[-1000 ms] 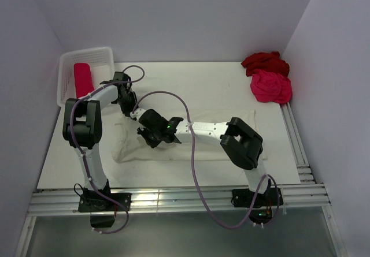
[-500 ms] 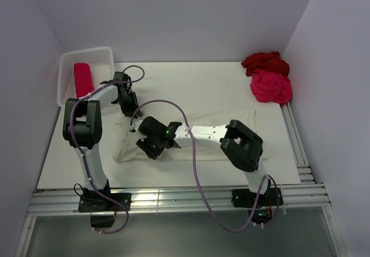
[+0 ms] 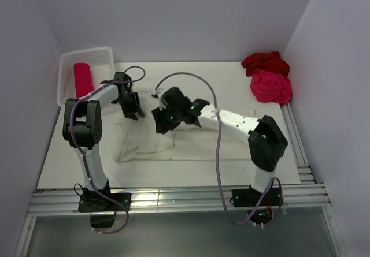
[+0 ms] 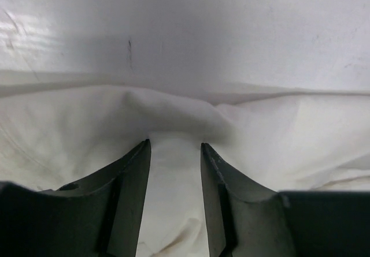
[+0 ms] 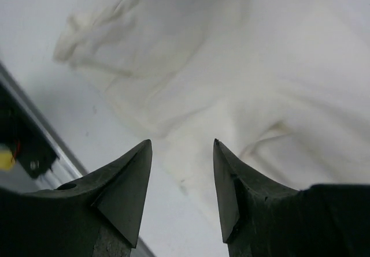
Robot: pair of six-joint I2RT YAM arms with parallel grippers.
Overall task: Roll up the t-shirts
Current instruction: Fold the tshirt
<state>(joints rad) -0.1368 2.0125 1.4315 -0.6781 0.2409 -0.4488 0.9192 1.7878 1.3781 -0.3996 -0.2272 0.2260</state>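
Loosely, the soft cream-white cloth t-shirt (image 3: pixel 173 142) lies creased on the white surface (image 3: pixel 202 84), right of the white plastic mesh basket (image 3: pixel 87 51); the basket holds a tight pink-red cylindrical roll (image 3: pixel 82 79); a crumpled dark red t-shirt (image 3: pixel 263 62) and a hot pink t-shirt (image 3: pixel 270 88) sit far right of it; left pincer (image 4: pixel 175 146) narrowly parted astride a fold; right pincer (image 5: pixel 180 144) wide, empty.

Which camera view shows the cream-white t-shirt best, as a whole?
The top external view: only there does almost the whole outline of the cream-white t-shirt show, lying on the table. The left wrist view shows just a close patch with a raised fold. The right wrist view shows one crumpled end near the table's edge.
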